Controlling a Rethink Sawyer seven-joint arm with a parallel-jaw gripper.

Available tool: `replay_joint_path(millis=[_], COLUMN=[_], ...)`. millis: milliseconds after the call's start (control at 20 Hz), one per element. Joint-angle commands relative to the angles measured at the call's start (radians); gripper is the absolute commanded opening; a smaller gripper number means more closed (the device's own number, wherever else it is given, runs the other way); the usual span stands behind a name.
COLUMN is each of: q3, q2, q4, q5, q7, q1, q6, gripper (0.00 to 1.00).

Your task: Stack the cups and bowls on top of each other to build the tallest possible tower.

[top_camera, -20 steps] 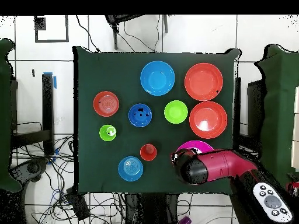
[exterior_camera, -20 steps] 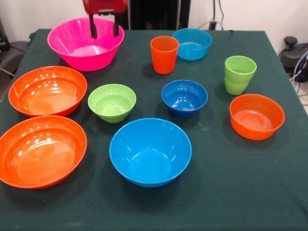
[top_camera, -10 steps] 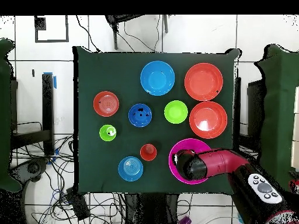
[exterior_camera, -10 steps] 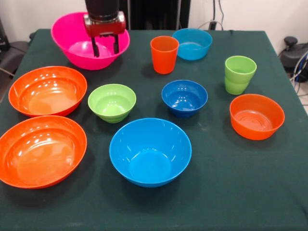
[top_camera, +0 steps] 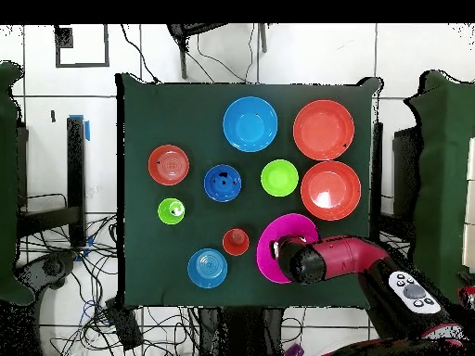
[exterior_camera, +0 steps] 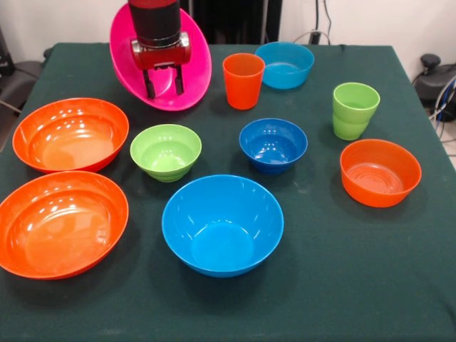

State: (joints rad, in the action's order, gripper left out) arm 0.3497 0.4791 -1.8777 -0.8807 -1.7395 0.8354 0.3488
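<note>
The large pink bowl is tipped up on its edge at the table's far left, its opening turned toward the front camera. My gripper is inside it, open, with both fingers against its inner wall. In the overhead view the arm covers part of the pink bowl. The large blue bowl and two large orange bowls sit singly. The orange cup stands right of the pink bowl. One lime green cup stands alone. No pile of bowls shows.
Small bowls stand apart on the green cloth: lime green, dark blue, light blue and orange. The lime green bowl is just in front of the pink one. The table's edges are close behind the far row.
My gripper came down into the pink bowl and moved toward the table's middle. The bowl went from flat to tipped up on its edge and slid that way.
</note>
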Motion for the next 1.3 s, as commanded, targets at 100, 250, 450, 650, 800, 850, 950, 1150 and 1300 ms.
replay_joint_path(millis=[100, 250, 450, 650, 800, 850, 950, 1150, 1300], q3=[-0.01, -0.022, -0.023, -0.011, 0.029, 0.071, 0.145, 0.305, 0.383], q2=[-0.086, -0.08, -0.073, -0.049, 0.057, 0.14, 0.273, 0.477, 0.565], q4=[0.096, 0.084, 0.077, 0.054, -0.036, -0.102, -0.197, -0.325, -0.362], q5=[-0.058, -0.066, -0.064, -0.057, -0.021, 0.013, 0.085, 0.285, 0.386], q7=[-0.005, -0.016, -0.02, -0.004, 0.034, 0.071, 0.131, 0.248, 0.285], q1=[-0.024, -0.031, -0.034, -0.028, -0.008, 0.015, 0.057, 0.146, 0.168], q6=[-0.038, -0.047, -0.049, -0.036, 0.003, 0.031, 0.085, 0.239, 0.327], gripper=[1.0, 1.0, 1.0, 1.0, 1.0, 1.0, 1.0, 1.0, 1.0])
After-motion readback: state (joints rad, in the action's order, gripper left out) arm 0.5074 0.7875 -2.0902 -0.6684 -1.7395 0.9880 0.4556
